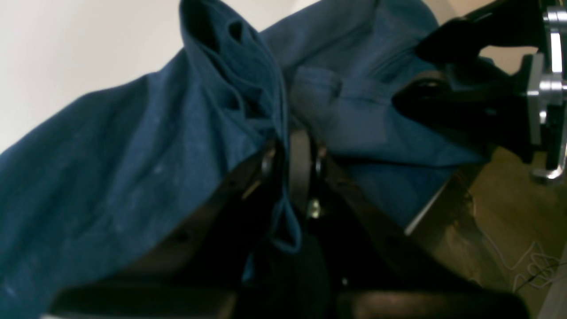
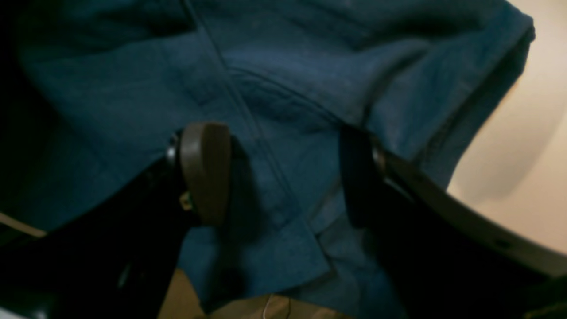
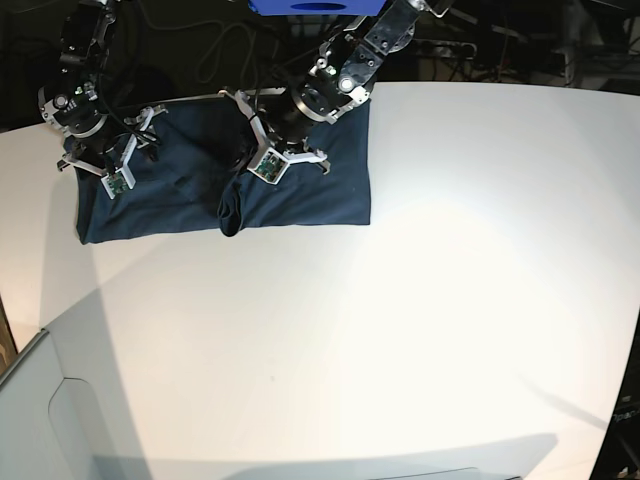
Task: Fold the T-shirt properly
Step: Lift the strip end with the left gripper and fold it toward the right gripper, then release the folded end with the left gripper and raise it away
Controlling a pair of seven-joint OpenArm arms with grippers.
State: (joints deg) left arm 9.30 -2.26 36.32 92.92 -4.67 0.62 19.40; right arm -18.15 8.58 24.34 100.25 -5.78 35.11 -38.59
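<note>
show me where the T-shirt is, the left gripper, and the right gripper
T-shirt [image 3: 320, 190]: base view, flat cloth near its right edge.
Left gripper [image 1: 296, 155]: left wrist view, between fingertips pinched on a bunched fold.
Right gripper [image 2: 283, 175]: right wrist view, midway between spread fingertips, over cloth.

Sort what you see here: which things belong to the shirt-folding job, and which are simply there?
Belongs to the job:
T-shirt
left claw, shut on a bunched fold of the shirt
right claw, open over the shirt

Simply there:
white table
cables behind the table
</note>
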